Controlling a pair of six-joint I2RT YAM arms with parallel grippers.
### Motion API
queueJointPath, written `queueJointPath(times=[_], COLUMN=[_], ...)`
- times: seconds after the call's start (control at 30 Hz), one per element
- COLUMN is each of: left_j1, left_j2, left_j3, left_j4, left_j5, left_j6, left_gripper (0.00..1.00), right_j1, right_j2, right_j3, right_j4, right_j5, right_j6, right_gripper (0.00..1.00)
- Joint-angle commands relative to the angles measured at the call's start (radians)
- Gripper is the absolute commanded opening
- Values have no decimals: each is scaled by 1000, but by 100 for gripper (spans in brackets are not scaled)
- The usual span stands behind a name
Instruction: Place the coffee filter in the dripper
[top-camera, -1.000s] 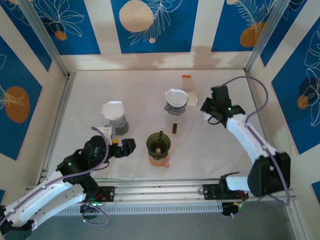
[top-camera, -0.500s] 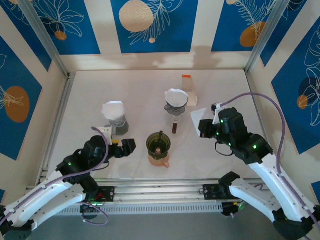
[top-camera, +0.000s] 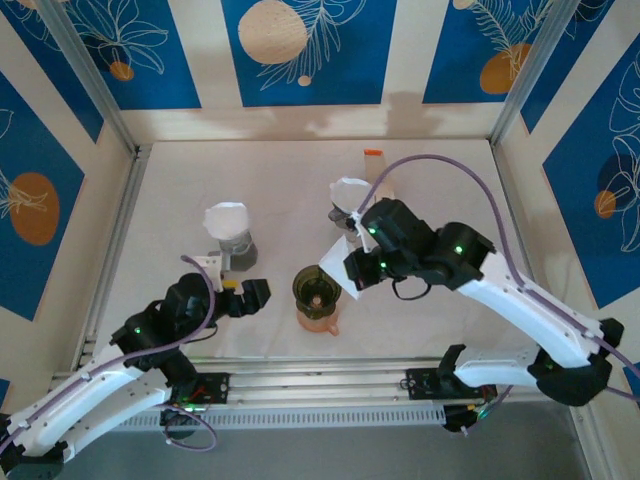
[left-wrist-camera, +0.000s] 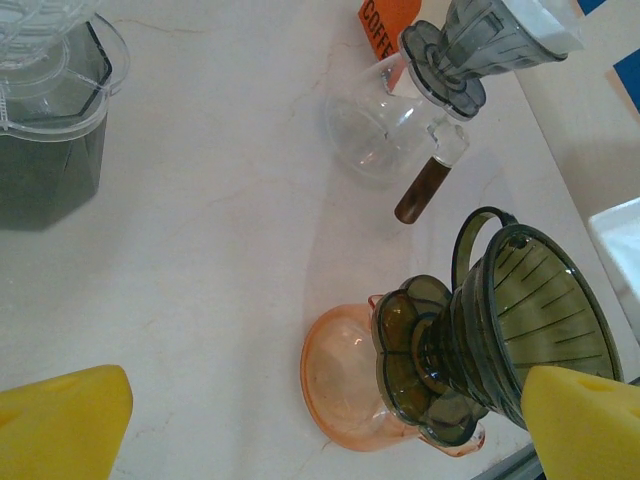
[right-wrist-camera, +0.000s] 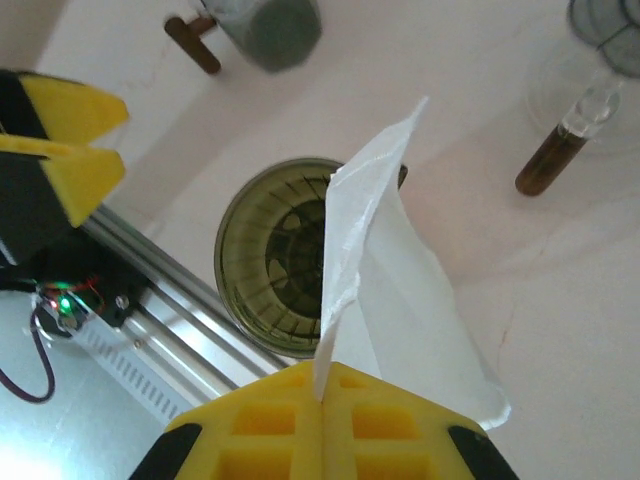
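Holding the coffee filter (right-wrist-camera: 385, 290) pinched flat in your right hand (right-wrist-camera: 322, 385) just above the dripper (right-wrist-camera: 270, 255), left hand (top-camera: 252, 292) apart nearby; release it unopened and it could slide off onto the worktop (top-camera: 280, 190).

The white paper coffee filter (right-wrist-camera: 400, 300) looks thin, matt and creased along its fold. Lower right in the left wrist view, the dark green ribbed plastic dripper (left-wrist-camera: 540, 310) is glossy and translucent above a smooth, clear orange-tinted server (left-wrist-camera: 340, 385). The pale table top (left-wrist-camera: 220, 230) is matt and faintly veined. The right gripper (right-wrist-camera: 322, 390) has matt moulded yellow pads (right-wrist-camera: 260, 425).
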Motion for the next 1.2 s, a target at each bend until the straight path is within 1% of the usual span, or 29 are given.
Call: queueJointPath(times=[0.0, 0.27, 0.63, 0.83, 1.17], left_j1=[-5, -6, -6, -6, -5], left_j2=[-17, -34, -89, -98, -98], left_j3=[-3, -4, -14, -16, -27], left_j4=[-19, -15, -30, -31, -24], left_j5=[2, 6, -10, -7, -1], left_j6=[-1, 11, 24, 29, 21], left_gripper=[100, 100, 100, 100, 100], right_j1=[22, 61, 114, 100, 86], right_j2=[55, 234, 429, 467, 467], right_j3=[79, 227, 356, 328, 242], right_j4=[-134, -200, -227, -188, -99], right_j5=[-35, -49, -103, -127, -170], right_j6=[-27, -89, -157, -160, -123], right_gripper=[0, 0, 0, 0, 0])
